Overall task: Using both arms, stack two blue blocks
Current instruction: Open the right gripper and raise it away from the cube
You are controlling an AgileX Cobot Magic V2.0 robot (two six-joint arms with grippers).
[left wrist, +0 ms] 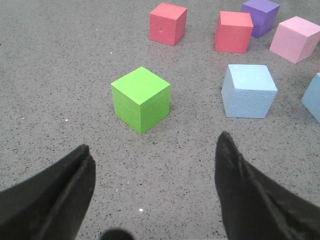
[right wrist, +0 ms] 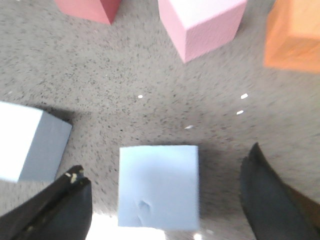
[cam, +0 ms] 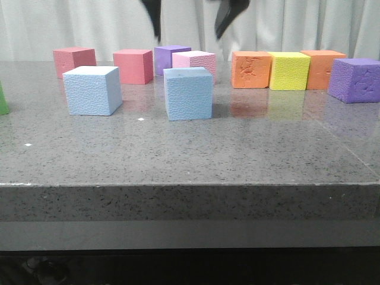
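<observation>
Front view: two pale sky-blue pebbled foam cubes sit apart on the grey speckled stone table (cam: 178, 160), left blue cube (cam: 92, 89) and right blue cube (cam: 188, 93), neither stacked. Behind them is a row of other foam cubes: red (cam: 74, 60), a second red (cam: 133, 66), purple (cam: 171, 58), pink (cam: 195, 62), orange (cam: 251, 69), yellow (cam: 289, 70), a second orange (cam: 322, 68), and a second purple (cam: 355, 79). Only dark finger tips show at the top edge, well above the cubes; the right one (cam: 228, 15) hangs above and slightly behind the right blue cube.

Left wrist view: black left gripper (left wrist: 152, 165) has fingers spread wide, nothing between them. Bright green foam cube (left wrist: 141, 99) lies straight ahead; left blue cube (left wrist: 248, 90) lies off toward the arm's right, outside the finger line. Judged: this arm must shift sideways before it can reach that cube.

Right wrist view (blurred): black right gripper (right wrist: 167, 192) has fingers wide apart, and the right blue cube (right wrist: 159, 186) sits between them, gaps on both sides, no contact. Cube faces look roughly square to the fingers. Left blue cube (right wrist: 30, 142) lies just outside one finger. Judged: right arm is the nearer, aligned one; descending and closing looks like the next step.
</observation>
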